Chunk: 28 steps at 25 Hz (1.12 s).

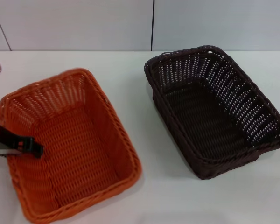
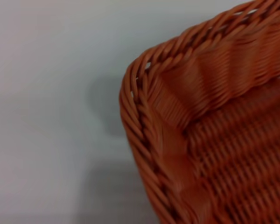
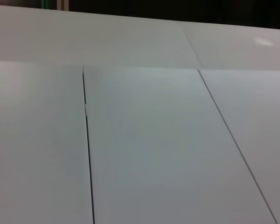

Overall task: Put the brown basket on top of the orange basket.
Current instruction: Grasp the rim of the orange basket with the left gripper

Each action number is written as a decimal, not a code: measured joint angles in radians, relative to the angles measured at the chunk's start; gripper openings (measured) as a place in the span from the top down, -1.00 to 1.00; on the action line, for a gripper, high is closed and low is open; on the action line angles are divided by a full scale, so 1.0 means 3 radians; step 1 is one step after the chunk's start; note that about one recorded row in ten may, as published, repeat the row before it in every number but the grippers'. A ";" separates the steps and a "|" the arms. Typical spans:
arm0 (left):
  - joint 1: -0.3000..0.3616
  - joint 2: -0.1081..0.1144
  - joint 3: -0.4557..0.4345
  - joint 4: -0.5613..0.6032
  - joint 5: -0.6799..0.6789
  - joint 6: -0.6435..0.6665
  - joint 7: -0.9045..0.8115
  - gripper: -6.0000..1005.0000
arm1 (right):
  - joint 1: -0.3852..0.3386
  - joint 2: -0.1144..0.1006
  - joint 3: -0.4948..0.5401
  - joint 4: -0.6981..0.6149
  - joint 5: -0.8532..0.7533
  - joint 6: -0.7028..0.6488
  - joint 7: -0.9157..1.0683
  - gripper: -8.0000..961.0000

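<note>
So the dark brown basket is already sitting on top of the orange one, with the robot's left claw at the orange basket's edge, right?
Not quite. The head view shows the brown basket beside the orange basket, apart on the table, not stacked. The left gripper is indeed at the orange basket's edge.

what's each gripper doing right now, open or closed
Left gripper: over the orange basket at its left wall; open or closed cannot be told.
Right gripper: not in view.
</note>
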 joint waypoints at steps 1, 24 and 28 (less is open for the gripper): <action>0.0010 0.0000 0.0006 -0.0047 -0.0015 -0.0004 0.0006 -0.53 | 0.0000 0.0000 -0.0001 0.0000 0.0000 -0.0003 0.0000 -0.74; 0.0053 0.0006 0.0075 -0.0346 -0.0121 -0.0024 0.0546 0.54 | -0.0010 0.0000 -0.0045 0.0000 0.0000 -0.0062 0.0000 -0.74; 0.0017 0.0010 0.0046 -0.0388 -0.0120 -0.0007 0.0817 0.54 | -0.0014 0.0000 -0.0046 0.0000 0.0000 -0.0062 0.0000 -0.74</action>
